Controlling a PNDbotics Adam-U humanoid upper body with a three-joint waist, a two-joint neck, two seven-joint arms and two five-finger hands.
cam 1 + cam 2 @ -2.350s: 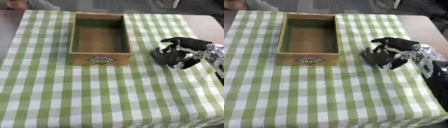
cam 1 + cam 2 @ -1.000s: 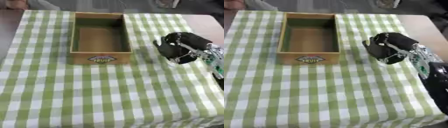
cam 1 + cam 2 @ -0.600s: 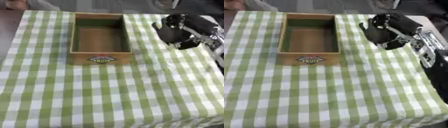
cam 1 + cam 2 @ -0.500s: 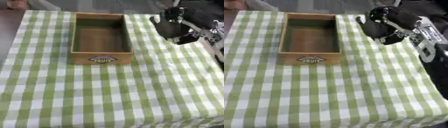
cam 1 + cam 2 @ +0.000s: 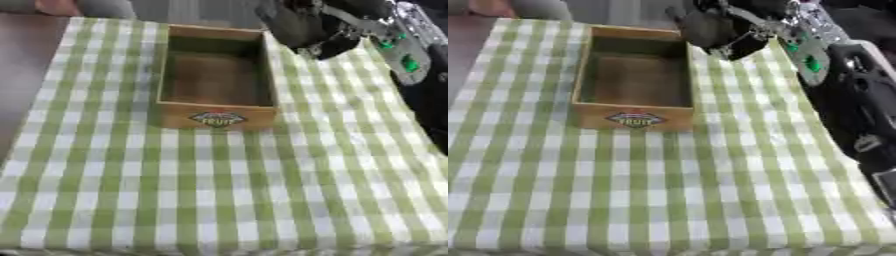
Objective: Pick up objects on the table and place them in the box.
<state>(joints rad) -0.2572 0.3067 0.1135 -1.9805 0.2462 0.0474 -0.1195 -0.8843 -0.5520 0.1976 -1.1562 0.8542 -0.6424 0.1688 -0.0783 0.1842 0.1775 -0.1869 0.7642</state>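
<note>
Left eye view: a wooden box (image 5: 217, 107) with a "FRUIT" label on its near wall stood on the bench, which was covered by a green-and-white checked cloth (image 5: 219, 190). The inside of the box had green walls and a brown floor, with nothing to be made out in it. The right hand (image 5: 306, 25) came in from the upper right and hung near the box's far right corner, just beside its right wall. Its fingers were curled round a dark object (image 5: 289, 27); hand and object were both black and blurred, so the object's shape could not be told, nor exactly where the one ended and the other began. The silver forearm (image 5: 404, 45) with green marks ran off to the right edge. No loose things lay on the cloth.

Right eye view: the same box sat further left in the picture, and the right hand (image 5: 721, 26) showed over the box's far right corner, partly overlapping its right rim. The black arm filled the right side of the picture. Whether the hand touched the rim could not be told. The left hand showed in neither view.
</note>
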